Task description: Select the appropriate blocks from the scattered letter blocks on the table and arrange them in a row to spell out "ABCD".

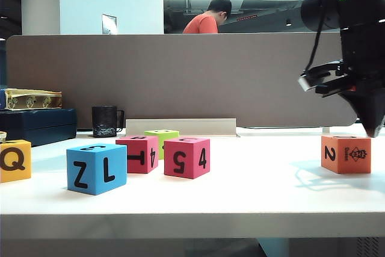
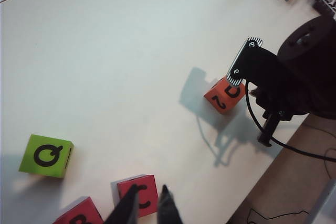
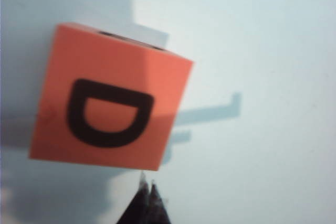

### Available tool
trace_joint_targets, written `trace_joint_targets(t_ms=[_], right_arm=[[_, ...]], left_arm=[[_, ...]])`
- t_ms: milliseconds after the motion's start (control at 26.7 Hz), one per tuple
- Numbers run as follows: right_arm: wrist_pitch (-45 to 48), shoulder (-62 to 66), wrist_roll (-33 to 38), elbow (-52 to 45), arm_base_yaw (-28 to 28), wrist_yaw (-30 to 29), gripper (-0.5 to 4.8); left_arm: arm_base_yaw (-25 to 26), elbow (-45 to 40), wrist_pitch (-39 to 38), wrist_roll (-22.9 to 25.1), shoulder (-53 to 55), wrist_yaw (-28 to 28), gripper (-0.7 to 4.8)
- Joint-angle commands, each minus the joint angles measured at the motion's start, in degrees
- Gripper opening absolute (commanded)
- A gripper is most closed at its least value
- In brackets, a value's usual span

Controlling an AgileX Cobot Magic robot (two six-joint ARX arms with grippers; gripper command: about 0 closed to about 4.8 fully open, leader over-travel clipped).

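Orange cube (image 1: 345, 154) sits alone on the right of the white table (image 1: 258, 191), well apart from the other blocks. From the front it shows a 2 and a small printed figure; its top carries a D, clear in the right wrist view (image 3: 110, 111) and also from the left wrist cam (image 2: 225, 94). Right gripper (image 1: 372, 129) hangs tip-down just above and beside the cube's far right corner; whether it touches I can't tell. Its fingers are pinched together to a point (image 3: 147, 192), holding nothing.

Toward the middle: pink-red cube (image 1: 187, 157) w/ 5 and 4 on the front faces, C on top per the left wrist cam (image 2: 140, 194). Just beside it, to its left, the red cube (image 1: 138, 153), showing a sideways T and another mark, w/ a B on top (image 2: 80, 214). Between and behind those two, the lime-green cube (image 1: 161, 137); from above it reads Q (image 2: 47, 155). In front-left stands the blue cube (image 1: 96, 168), Z and L facing front, 3 on top. Yellow-orange cube (image 1: 15, 160) w/ a Q is at the far left edge, partly cut off.

Left gripper (image 2: 147, 208) hovers above the pink-red C cube, fingers (image 2: 125, 211) narrow with a slim gap, nothing between them.

Back of the table: a dark mug (image 1: 106, 121), contents not visible, a dark blue case (image 1: 37, 124) with a gold-trimmed box (image 1: 31, 99) on top, both shut. Grey partition (image 1: 180, 76) behind, a person in an orange shirt (image 1: 207, 17) beyond it.
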Motion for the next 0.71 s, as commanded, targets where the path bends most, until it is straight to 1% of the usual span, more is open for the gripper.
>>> trace_joint_targets(t_ms=[37,150,300,375,525,712], right_arm=[[1.53,-0.13,0.07,0.17,-0.81,0.31,-0.01],[2.14,-0.13,0.09,0.22,-1.75,0.09,-0.01],[-2.19,-0.13,0.09,0.26,-1.77,0.28,-0.01],[-2.95,-0.13,0.13,0.26,-1.77,-0.07,-0.01],[-4.2,-0.13,0.13,0.24,-1.77,-3.65,-0.01],[-0.94,0.04,0.11,0.2,-1.77,-3.78,-0.01]], left_arm=[[0.0,0.17,0.79,0.22,-0.52,0.76,0.46],[0.0,0.15,0.74,0.26,-0.5,1.09,0.46],[0.02,0.17,1.25,0.26,-0.5,1.09,-0.05],[0.02,0.15,1.51,0.26,-0.5,1.14,-0.05],[0.02,0.15,2.01,0.31,-0.5,3.65,-0.05],[0.02,0.15,2.01,0.28,-0.5,3.63,-0.05]])
